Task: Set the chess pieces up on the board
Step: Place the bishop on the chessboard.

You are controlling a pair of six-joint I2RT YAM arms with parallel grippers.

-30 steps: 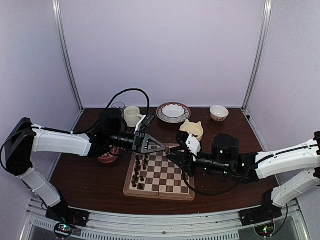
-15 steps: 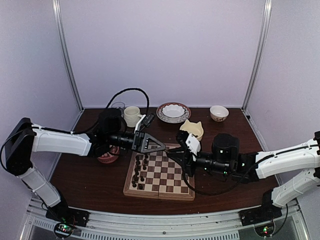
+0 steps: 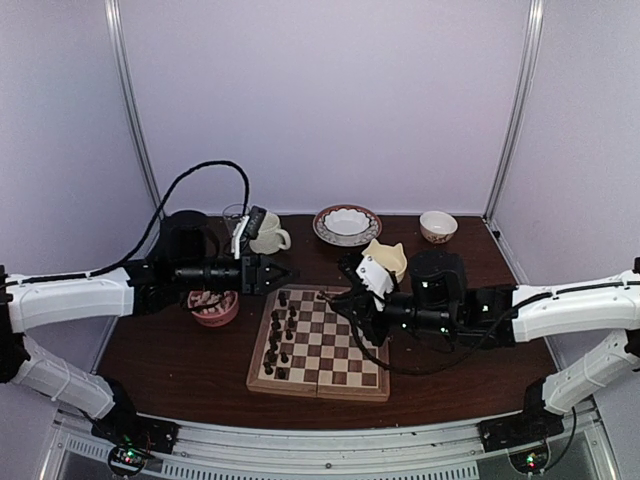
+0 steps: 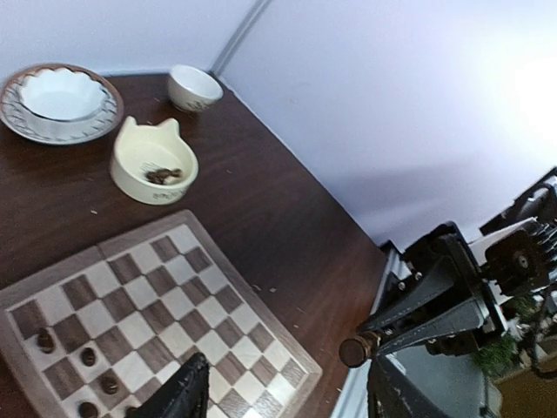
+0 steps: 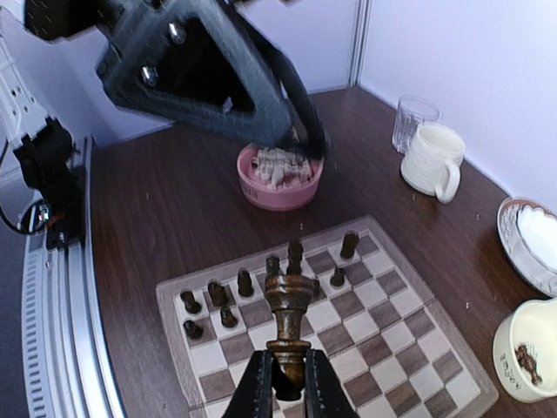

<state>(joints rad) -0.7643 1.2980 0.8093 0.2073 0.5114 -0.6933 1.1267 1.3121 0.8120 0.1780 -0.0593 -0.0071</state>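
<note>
The right tool [image 5: 285, 380], clamped on a nearly level dark brown turned chess piece [image 5: 289, 318], hovers over the chequered wooden board [image 5: 409, 341]; the placed dark pieces [image 5: 218, 296] lie left.

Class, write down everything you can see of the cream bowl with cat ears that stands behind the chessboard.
The cat-eared bowl is pale cream and glossy, like glazed ceramic. It is round, with two pointed ears rising from its far rim. It stands upright on the dark wooden table, just beyond the far right corner of the board and apart from its border. A few dark brown chess pieces lie inside. Nothing else touches it; the patterned saucer sits further back.
</note>
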